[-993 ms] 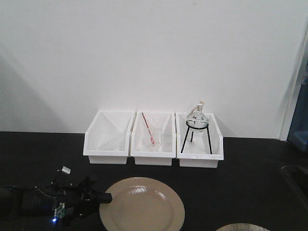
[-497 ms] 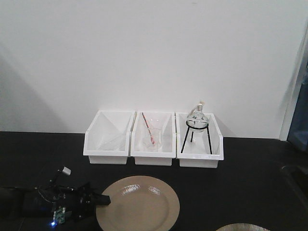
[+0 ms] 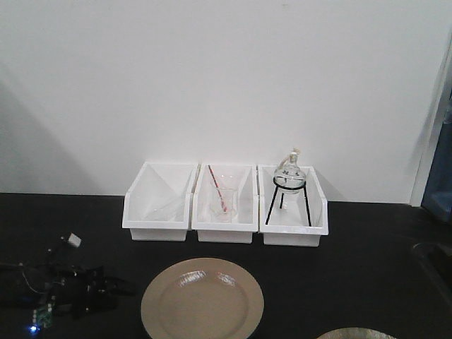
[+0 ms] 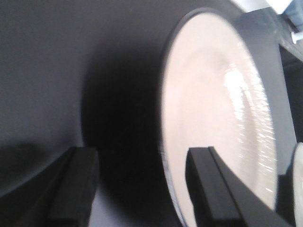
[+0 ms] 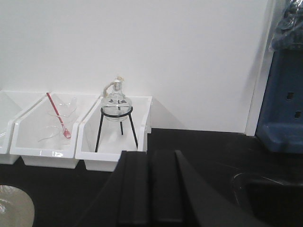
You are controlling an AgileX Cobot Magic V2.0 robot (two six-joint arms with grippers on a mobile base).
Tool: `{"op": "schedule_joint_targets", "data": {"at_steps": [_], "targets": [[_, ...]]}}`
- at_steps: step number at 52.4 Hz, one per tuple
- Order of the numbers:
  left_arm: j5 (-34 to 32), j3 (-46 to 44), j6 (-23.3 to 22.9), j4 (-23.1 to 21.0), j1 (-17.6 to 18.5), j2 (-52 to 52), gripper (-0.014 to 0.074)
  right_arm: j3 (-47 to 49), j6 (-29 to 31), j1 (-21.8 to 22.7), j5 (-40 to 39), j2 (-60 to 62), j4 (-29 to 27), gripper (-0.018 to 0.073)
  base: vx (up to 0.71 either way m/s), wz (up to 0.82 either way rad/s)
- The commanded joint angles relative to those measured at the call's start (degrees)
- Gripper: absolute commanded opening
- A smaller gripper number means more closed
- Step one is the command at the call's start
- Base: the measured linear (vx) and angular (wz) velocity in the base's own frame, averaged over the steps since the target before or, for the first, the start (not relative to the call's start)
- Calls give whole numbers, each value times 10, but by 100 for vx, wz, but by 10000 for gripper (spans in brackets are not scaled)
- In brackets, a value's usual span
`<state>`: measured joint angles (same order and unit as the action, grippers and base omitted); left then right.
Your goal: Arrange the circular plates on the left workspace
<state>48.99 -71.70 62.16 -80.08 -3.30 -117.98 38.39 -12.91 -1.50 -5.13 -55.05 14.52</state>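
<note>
Left gripper (image 4: 142, 189) gapes empty, glossy tan round plate (image 3: 203, 300) just beyond it; right gripper (image 5: 151, 189) is pressed together; second plate (image 3: 357, 333) is mostly cropped.

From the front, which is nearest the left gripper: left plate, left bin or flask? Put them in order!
1. Left plate, just right of the left gripper.
2. Left bin, farther back.
3. Flask, in the right bin.

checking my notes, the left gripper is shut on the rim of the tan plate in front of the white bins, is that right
Not quite. The left gripper is open, not shut on the rim: the left wrist view shows it spread wide, with nothing clamped. The rest holds: the plate lies in front of the white bins.
</note>
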Motion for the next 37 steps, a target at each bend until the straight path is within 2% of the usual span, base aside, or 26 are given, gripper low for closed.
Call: {"op": "schedule_joint_targets", "data": {"at_steps": [1,7,11,15,23,29,33,37], "targets": [[34,-16,0,-12,-15,75,441,20,2,2,-46,6,5,-3,0,0],[36,-16,0,-10,-27,136,315,20,2,2,-46,6,5,-3,0,0],[35,-16,0,11,-31,188,146,20,1,2,-46,6,3,-3,0,0],[27,-16,2,52,-32,238,-11,20,-5,2,-46,6,-2,-3,0,0],[-32,0,-28,178,-32,348,-1,23,-33,2,11,6,-6,-3,0,0],[-88,53,-50,256,-32,427,0,44,-33,2,136,6,-11,-2,0,0],[-117,100,-47,280,-32,477,0,62,-29,2,196,6,-38,-2,0,0],[-157,155,-43,291,-32,525,0,85,17,2,241,1,-90,-2,0,0]]}}
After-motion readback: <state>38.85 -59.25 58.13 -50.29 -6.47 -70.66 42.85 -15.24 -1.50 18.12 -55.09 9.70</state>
